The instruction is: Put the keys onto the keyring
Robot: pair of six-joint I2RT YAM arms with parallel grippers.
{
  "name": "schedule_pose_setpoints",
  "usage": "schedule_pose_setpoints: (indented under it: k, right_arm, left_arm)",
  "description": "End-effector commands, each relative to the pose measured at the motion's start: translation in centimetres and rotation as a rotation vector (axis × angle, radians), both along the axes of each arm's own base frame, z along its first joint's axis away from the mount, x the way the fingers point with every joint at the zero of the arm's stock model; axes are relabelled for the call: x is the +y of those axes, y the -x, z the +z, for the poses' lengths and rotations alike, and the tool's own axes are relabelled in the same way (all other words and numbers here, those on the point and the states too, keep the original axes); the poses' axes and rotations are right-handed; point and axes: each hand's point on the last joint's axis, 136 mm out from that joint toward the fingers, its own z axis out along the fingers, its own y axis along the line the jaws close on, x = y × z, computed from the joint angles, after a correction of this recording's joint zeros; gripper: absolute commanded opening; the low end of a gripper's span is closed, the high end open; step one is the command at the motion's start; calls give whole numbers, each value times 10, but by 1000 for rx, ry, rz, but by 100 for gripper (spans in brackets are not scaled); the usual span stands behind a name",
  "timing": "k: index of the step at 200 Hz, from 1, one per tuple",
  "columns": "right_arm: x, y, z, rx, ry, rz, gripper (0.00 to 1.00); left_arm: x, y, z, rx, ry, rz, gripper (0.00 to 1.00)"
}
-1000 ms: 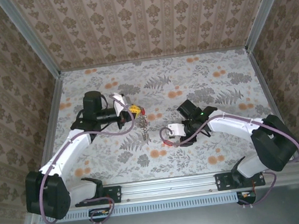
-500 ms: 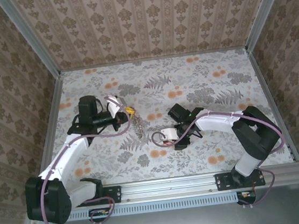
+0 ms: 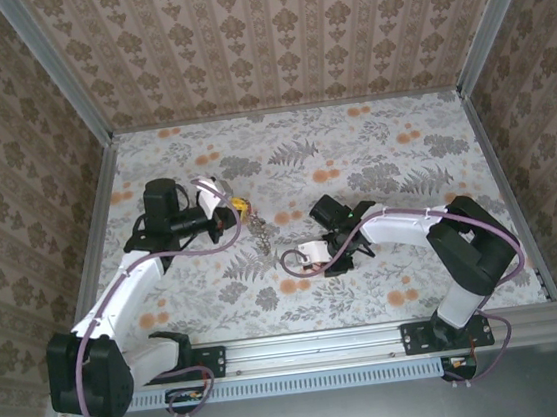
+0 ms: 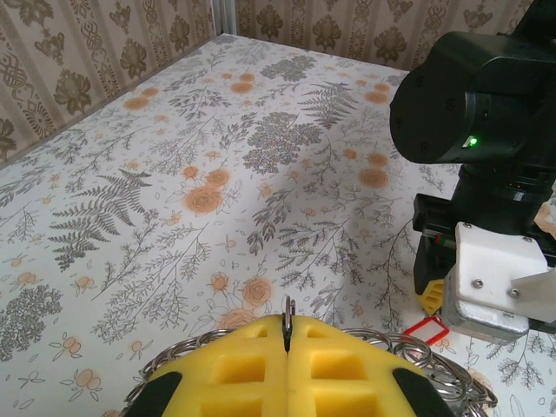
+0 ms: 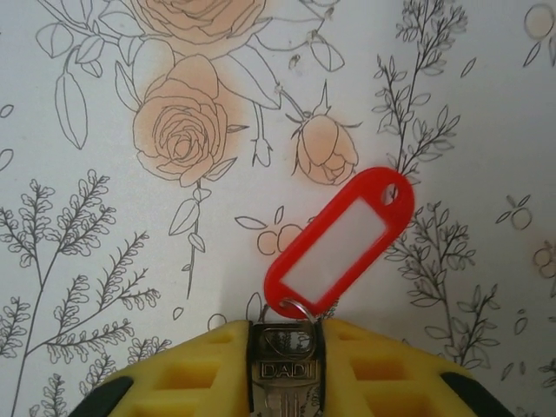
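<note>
The left gripper point(image 4: 287, 334) is pinched shut on the ring point(image 4: 434, 365). The right gripper point(image 5: 287, 346) is pinched shut on a key point(image 5: 287, 375) with a red tag point(image 5: 343, 248), low over the table point(image 5: 104, 261) and near the ring. The key is being brought to the ring. Next, I think, the key's little loop must line up with the ring's coil and slide on.

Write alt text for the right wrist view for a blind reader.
The yellow jaws of the right gripper are shut on a silver key stamped DADI. A red plastic tag with a white label is joined to the key by a small ring, over the floral table.
</note>
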Motion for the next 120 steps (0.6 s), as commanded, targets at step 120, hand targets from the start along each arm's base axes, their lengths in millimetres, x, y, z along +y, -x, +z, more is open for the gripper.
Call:
schedule_pose_setpoints:
  k: [120]
  right_arm:
    - [-8, -3, 15, -35, 2, -6, 28]
  left_arm:
    - [4, -3, 13, -34, 31, 21, 0]
